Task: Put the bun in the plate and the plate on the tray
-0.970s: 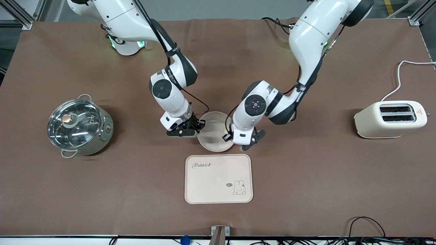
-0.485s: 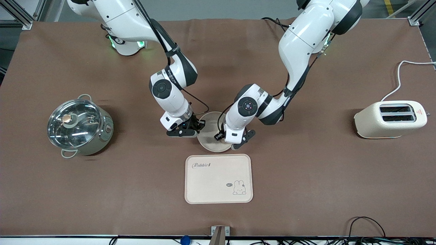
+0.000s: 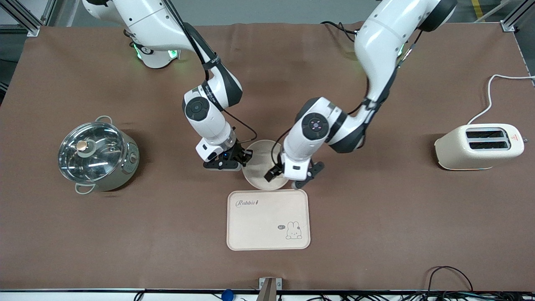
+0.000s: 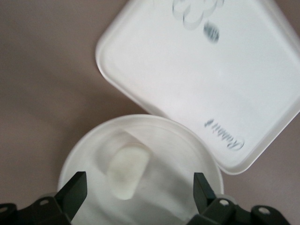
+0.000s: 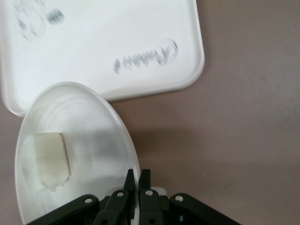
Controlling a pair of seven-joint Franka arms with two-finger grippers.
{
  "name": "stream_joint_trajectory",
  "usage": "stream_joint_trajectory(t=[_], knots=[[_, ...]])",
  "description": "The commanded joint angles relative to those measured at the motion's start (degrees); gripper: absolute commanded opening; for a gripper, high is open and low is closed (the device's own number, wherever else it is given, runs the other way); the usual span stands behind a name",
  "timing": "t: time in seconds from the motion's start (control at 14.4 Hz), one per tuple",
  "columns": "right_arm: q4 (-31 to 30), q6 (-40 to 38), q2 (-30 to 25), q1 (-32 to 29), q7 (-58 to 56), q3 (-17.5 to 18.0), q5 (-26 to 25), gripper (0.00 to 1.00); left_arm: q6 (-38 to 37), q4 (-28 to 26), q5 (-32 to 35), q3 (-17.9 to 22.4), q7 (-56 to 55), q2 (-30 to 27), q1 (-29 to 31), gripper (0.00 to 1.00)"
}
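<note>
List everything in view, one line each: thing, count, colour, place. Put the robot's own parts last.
bun: one, pale cream, lying in the plate.
plate: one, cream-white, mid-table, its edge overlapping the tray's rim nearest the robots.
tray: one, cream, with Rabbit lettering and a bunny drawing, nearer the front camera than the plate.
pot: one, pale green with a glass lid, toward the right arm's end of the table.
toaster: one, cream with a white cord, toward the left arm's end.
tablecloth: one, brown, covering the table.
right gripper: black, shut on the plate's rim.
left gripper: black, fingers open, over the plate at the side facing the left arm's end.
</note>
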Motion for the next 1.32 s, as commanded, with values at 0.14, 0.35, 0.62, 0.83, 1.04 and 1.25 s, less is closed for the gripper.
stream_joint_trajectory(t=[0.14,0.35,0.62,0.83,1.04,1.25], knots=[[16.8,-0.8,9.5,-4.3,2.5,0.6,4.2,0.00,-14.1,-1.2,5.2,0.4,16.6,-10.8,9.4,1.00],[27.5,-0.8,18.5,-6.5,3.0,0.6,6.7,0.00,-18.5,-1.2,5.2,0.4,30.7,-14.8,16.0,1.00],[33.0,-0.2,25.5,-7.0,4.4,0.5,6.7,0.00,-22.3,-1.2,5.2,0.1,47.1,-19.1,23.7,1.00],[33.6,0.6,26.4,-7.7,4.4,0.6,6.8,0.05,-27.1,-1.2,5.1,0.3,55.9,-24.1,26.3,1.00],[33.3,3.1,25.9,-7.8,4.8,0.6,7.0,0.82,-32.8,-1.3,4.4,0.3,64.2,-29.0,28.6,1.00],[31.2,3.1,21.7,-7.8,4.3,0.5,6.9,1.00,-36.7,-4.0,3.8,0.6,69.0,-35.0,29.6,1.00]])
